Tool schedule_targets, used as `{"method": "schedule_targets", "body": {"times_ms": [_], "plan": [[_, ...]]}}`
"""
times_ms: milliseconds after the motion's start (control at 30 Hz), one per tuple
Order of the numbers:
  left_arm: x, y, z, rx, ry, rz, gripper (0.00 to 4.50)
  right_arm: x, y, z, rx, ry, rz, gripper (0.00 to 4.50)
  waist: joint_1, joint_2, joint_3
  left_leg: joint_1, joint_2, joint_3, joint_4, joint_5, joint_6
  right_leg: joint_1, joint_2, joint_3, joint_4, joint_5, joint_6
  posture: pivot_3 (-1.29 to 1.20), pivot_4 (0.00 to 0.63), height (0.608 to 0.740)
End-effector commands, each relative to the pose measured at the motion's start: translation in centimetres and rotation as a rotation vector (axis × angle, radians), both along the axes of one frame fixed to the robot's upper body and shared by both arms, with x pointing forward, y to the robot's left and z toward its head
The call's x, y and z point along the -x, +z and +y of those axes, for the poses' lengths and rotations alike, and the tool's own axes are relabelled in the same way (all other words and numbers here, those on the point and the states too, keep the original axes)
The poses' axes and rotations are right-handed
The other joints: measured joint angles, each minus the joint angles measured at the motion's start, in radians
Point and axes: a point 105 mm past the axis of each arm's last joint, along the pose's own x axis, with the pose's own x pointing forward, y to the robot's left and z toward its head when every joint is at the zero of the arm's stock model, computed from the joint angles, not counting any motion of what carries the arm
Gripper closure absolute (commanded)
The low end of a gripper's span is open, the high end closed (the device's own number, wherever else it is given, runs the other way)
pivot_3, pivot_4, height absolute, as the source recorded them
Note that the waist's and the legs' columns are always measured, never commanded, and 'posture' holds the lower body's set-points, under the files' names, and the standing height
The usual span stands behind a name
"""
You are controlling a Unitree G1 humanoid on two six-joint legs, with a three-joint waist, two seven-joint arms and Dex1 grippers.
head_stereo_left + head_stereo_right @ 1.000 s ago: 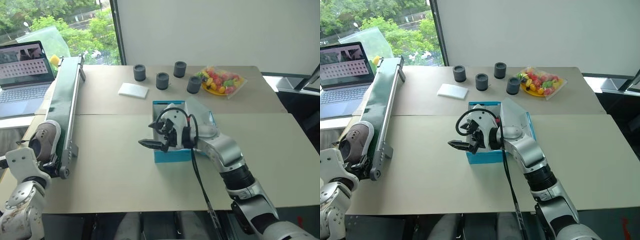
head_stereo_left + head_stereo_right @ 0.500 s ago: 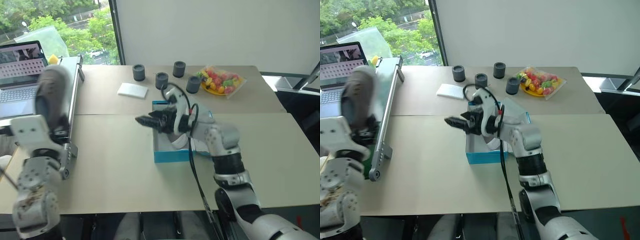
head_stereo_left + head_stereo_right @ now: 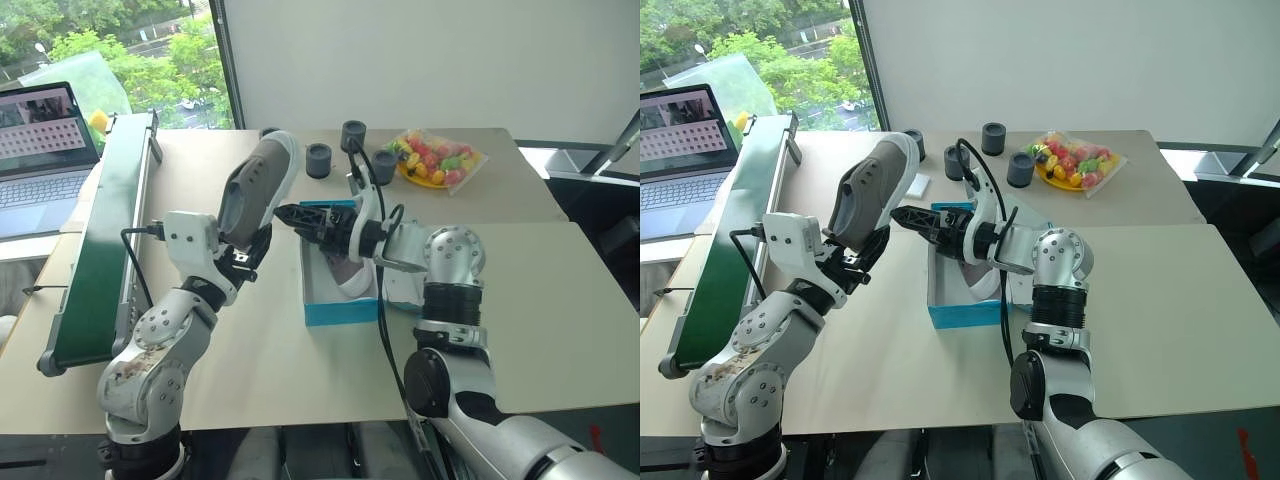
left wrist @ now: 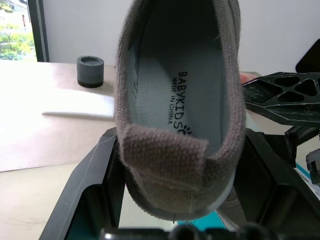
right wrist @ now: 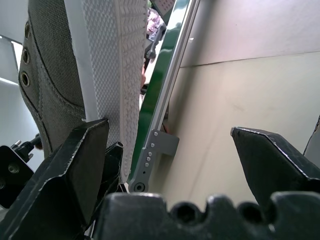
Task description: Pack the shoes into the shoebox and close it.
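Observation:
My left gripper (image 3: 247,256) is shut on the heel of a grey-beige shoe (image 3: 258,187), which stands toe-up just left of the shoebox. The left wrist view looks into this shoe (image 4: 180,115), with its heel pinched between the black fingers (image 4: 92,192). The turquoise shoebox (image 3: 340,312) lies open at the table's middle with the other shoe (image 3: 349,274) inside. My right gripper (image 3: 292,216) hovers level over the box's left wall, open, pointing at the held shoe. In the right wrist view its fingers (image 5: 75,165) spread wide beside the white sole (image 5: 112,60).
A long green conveyor (image 3: 100,220) runs along the table's left side, with a laptop (image 3: 40,150) behind it. Black cups (image 3: 319,159) and a bag of fruit (image 3: 436,156) stand at the back. A white pad (image 3: 920,184) lies behind the shoe.
My left arm lifted the shoe off the conveyor and swung it right, up to the box. The right gripper rose, rolled and now points at the shoe.

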Motion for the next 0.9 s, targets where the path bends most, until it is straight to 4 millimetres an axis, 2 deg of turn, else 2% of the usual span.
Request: {"method": "schedule_targets", "body": {"times_ms": [33,367,633,900], "plan": [[1.2,0.7,-3.3,0.007,-0.157,-0.031,1.93,0.0,2.5,0.9,-0.083,-0.005,-0.059,0.00,0.000,0.000,0.000,0.000,0.000,0.000,0.000,0.000,0.000,0.000,0.000,0.000,0.000,0.000,0.000,0.00,0.150,0.740],[1.3,0.5,-3.4,0.013,-0.170,-0.012,1.93,-1.7,2.9,-0.5,-0.098,-0.107,-0.080,0.00,0.000,0.000,0.000,0.000,0.000,0.000,0.000,0.000,0.000,0.000,0.000,0.000,0.000,0.000,0.000,0.00,0.150,0.740],[1.1,-0.3,-3.1,0.054,-0.164,0.032,1.93,-1.0,5.4,-0.2,-0.272,-0.037,-0.067,0.00,0.000,0.000,0.000,0.000,0.000,0.000,0.000,0.000,0.000,0.000,0.000,0.000,0.000,0.000,0.000,0.00,0.150,0.740],[0.6,-0.9,-2.9,0.061,-0.166,0.069,1.93,-0.5,5.9,0.0,-0.265,-0.015,-0.089,0.00,0.000,0.001,0.000,0.000,0.001,0.000,0.000,0.000,0.000,0.001,0.001,0.000,-0.001,0.000,0.000,0.00,0.150,0.740]]}}
